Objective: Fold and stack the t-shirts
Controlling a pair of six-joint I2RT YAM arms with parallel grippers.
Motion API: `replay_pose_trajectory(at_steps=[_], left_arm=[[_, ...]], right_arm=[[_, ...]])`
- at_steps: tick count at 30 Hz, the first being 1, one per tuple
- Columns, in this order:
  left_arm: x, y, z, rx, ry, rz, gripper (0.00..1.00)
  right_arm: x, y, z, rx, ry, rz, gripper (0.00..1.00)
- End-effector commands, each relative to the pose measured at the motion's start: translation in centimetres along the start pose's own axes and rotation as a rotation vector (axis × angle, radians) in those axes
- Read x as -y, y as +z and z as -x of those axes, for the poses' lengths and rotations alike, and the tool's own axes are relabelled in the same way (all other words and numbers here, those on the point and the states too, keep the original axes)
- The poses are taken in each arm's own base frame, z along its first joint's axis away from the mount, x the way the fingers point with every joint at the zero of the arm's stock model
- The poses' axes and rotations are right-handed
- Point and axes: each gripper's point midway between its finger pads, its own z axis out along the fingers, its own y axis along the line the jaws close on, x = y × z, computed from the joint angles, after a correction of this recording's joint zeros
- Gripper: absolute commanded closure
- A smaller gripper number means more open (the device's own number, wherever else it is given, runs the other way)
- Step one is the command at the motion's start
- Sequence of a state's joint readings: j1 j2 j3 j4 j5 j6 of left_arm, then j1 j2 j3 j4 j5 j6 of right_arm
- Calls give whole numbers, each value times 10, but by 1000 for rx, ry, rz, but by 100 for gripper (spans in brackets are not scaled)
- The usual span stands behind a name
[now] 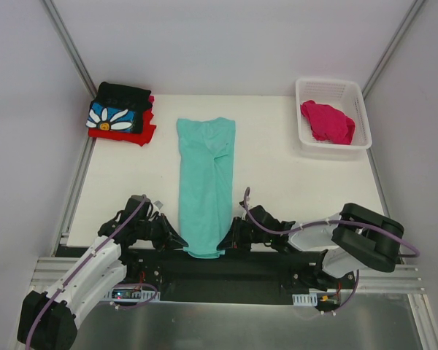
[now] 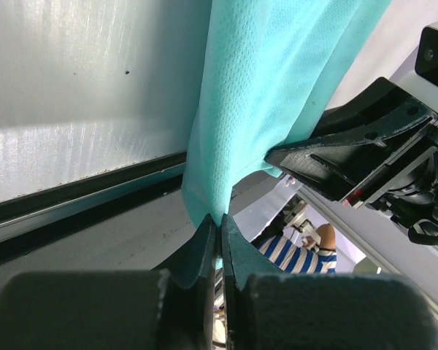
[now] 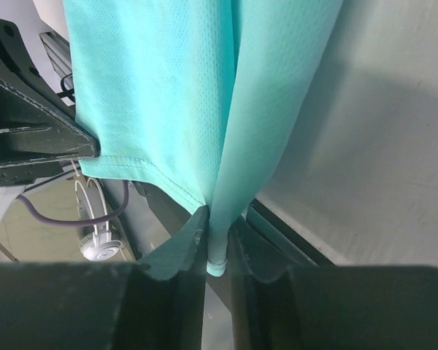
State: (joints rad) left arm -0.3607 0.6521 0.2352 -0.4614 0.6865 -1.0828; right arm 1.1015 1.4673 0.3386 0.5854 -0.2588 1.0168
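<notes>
A mint-teal t-shirt (image 1: 204,175) lies folded into a long narrow strip down the middle of the table, its near end hanging over the front edge. My left gripper (image 1: 181,240) is shut on that hem's left corner (image 2: 219,222). My right gripper (image 1: 225,240) pinches the right corner, with the hem's edge between its jaws (image 3: 219,219). A black t-shirt with a white daisy (image 1: 120,115) sits folded on a red t-shirt (image 1: 142,135) at the back left. A magenta-pink t-shirt (image 1: 327,120) lies crumpled in the basket.
The white lattice basket (image 1: 365,124) stands at the back right corner. Grey walls close in the table on the left, back and right. A black rail runs along the front edge below the hanging hem.
</notes>
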Motion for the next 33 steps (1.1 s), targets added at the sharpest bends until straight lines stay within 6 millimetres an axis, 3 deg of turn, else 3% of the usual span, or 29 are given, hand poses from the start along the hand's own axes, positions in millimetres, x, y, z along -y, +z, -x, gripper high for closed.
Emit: replay_pose_trajectory(at_steps=[1, 19, 26, 33], left_arm=[[-4, 1, -4, -14, -76, 26, 100], [-1, -4, -16, -41, -86, -14, 100], [27, -18, -16, -9, -41, -48, 100], [40, -17, -3, 7, 15, 1, 100]], right_arm=[[-28, -1, 3, 4, -15, 92, 83], [-38, -46, -31, -43, -96, 19, 87], [-37, -59, -25, -5, -120, -19, 86], [-47, -64, -5, 30, -146, -28, 86]])
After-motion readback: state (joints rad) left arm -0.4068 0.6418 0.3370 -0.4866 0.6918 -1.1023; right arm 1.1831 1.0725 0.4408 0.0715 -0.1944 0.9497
